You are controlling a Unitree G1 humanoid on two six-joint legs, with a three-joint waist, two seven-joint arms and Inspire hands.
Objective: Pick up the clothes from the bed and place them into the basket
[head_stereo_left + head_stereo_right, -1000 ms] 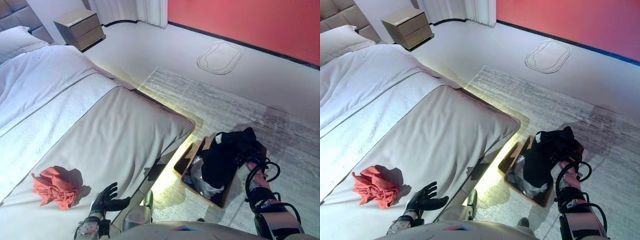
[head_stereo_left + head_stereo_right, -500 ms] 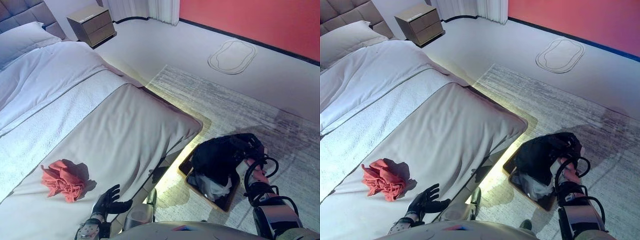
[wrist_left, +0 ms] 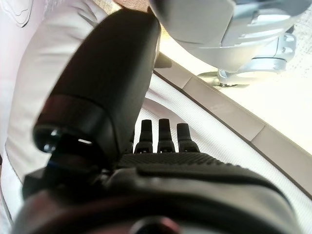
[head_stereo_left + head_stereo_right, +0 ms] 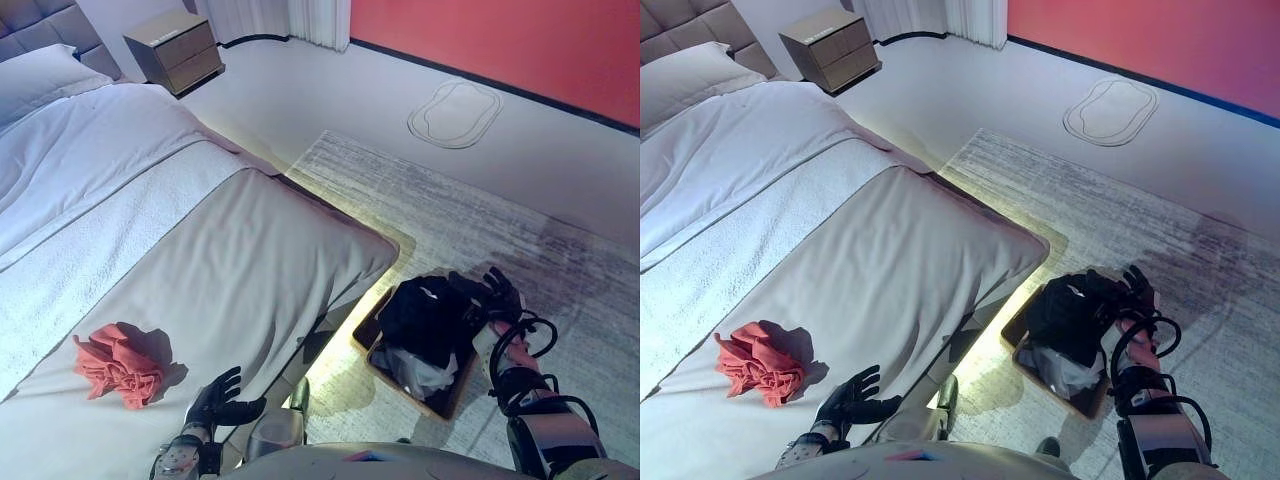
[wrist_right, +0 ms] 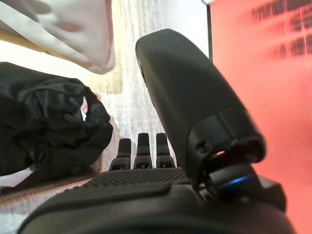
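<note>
A crumpled pink-red garment lies on the grey bedspread near the foot of the bed. On the rug beside the bed stands a wooden basket. A black garment lies in it on top of a white one. My right hand hovers open just past the basket's far side, its fingers straight and clear of the black garment. My left hand hovers open over the bed's near edge, to the right of the pink-red garment, holding nothing.
A grey rug covers the floor around the basket. A wooden nightstand stands by the head of the bed, with a pillow beside it. A red wall and white curtains close off the far side.
The black garment has dropped from my right hand into the basket, and that hand has opened and drawn back beside it. The camera shifted slightly. My left hand has stayed put.
</note>
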